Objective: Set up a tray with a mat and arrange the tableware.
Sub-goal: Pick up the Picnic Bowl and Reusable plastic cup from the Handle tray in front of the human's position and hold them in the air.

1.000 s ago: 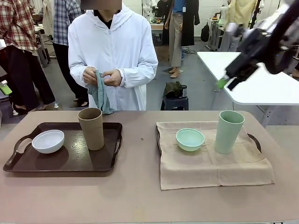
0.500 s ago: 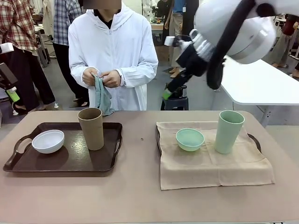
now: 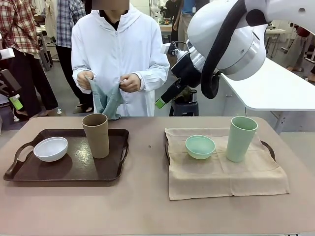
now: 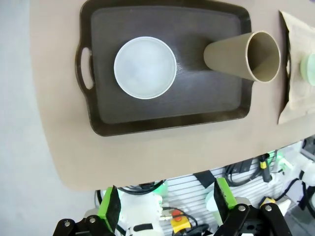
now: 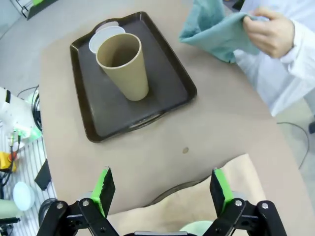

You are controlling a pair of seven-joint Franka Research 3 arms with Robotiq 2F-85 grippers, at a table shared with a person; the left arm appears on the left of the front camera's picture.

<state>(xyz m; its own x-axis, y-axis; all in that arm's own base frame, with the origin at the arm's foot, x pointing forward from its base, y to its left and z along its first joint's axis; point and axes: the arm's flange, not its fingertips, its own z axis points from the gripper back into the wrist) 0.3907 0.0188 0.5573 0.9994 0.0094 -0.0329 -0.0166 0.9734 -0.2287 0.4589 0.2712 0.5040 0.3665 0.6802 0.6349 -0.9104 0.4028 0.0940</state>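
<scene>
Tableware stands in two groups in your front view. The small white bowl [image 3: 50, 149] and tall tan-brown cup [image 3: 96, 135] are on the dark tray [image 3: 64, 174] at left. The small mint-green bowl [image 3: 200, 146] and tall mint-green cup [image 3: 240, 138] are on the beige mat [image 3: 224, 179], which lies over a second tray [image 3: 268, 146] at right. Beyond the far edge of the surface [image 3: 147, 206], a person holds a teal cloth [image 3: 104, 98] in both hands.

In your left wrist view, the left claw [image 4: 165, 201] is spread and empty, raised high and looking down on the dark tray.

In your right wrist view, the right claw [image 5: 162, 189] is spread with nothing between its fingers. It hangs above the mat's left edge, well apart from the tall tan-brown cup.
</scene>
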